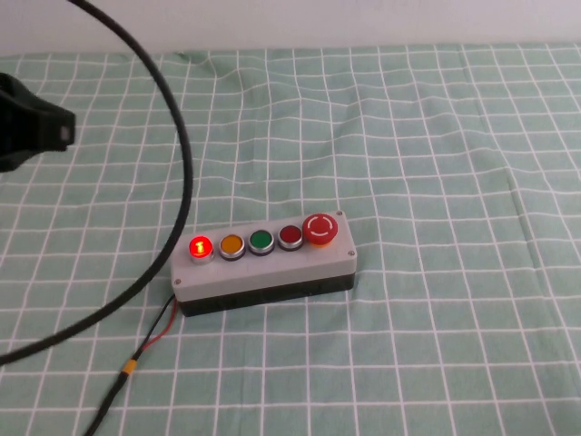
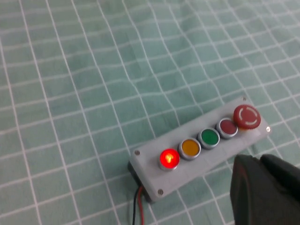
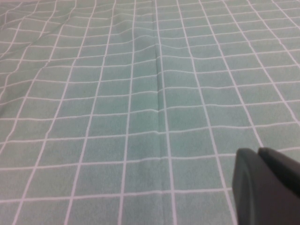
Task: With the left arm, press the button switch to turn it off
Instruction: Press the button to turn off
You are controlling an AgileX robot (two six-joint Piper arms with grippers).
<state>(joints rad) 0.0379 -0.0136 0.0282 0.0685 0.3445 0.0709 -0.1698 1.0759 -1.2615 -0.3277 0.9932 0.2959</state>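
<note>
Button switch [image 1: 201, 246], glowing red, sits at the left end of a grey five-button box [image 1: 263, 272] on green checked cloth [image 1: 436, 136]. Left gripper [image 2: 265, 190] hovers near the box; right gripper [image 3: 267, 187] hangs over bare cloth. Both grippers' jaws are closed.

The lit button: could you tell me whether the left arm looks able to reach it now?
Probably yes. The lit button sits uncovered at the box's left end; the left gripper hangs above, right gripper elsewhere.

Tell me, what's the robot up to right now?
Left gripper off the box, nothing held. Right gripper over bare cloth. Button switch lit, unpressed. Black cable loops nearby.
</note>
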